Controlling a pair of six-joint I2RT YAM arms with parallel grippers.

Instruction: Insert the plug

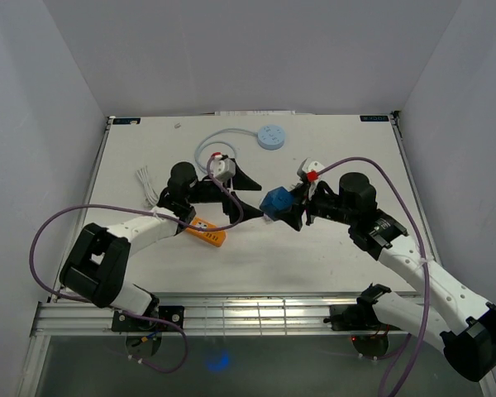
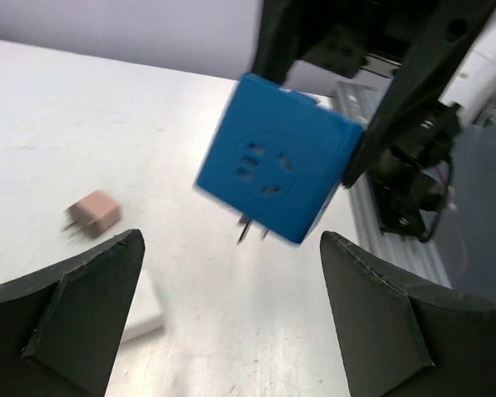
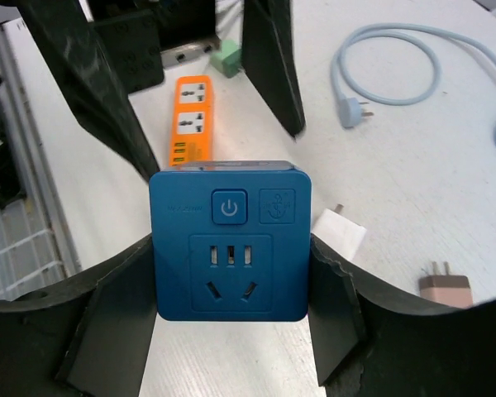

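The plug is a blue cube (image 1: 275,201) with a power button and socket holes on one face (image 3: 230,248). Metal prongs stick out of its underside (image 2: 277,157). My right gripper (image 3: 231,241) is shut on its two sides and holds it above the table (image 1: 293,207). My left gripper (image 2: 231,238) stands wide open just left of the cube (image 1: 250,194), its fingers apart from it and holding nothing. An orange power strip (image 1: 207,231) lies flat on the table below the left arm, its sockets facing up (image 3: 192,120).
A white charger (image 3: 341,231) and a pink plug (image 3: 445,285) lie on the table under the cube. A pale blue cable (image 3: 388,58) runs to a round hub (image 1: 271,136) at the back. A white cord bundle (image 1: 146,184) lies at the left.
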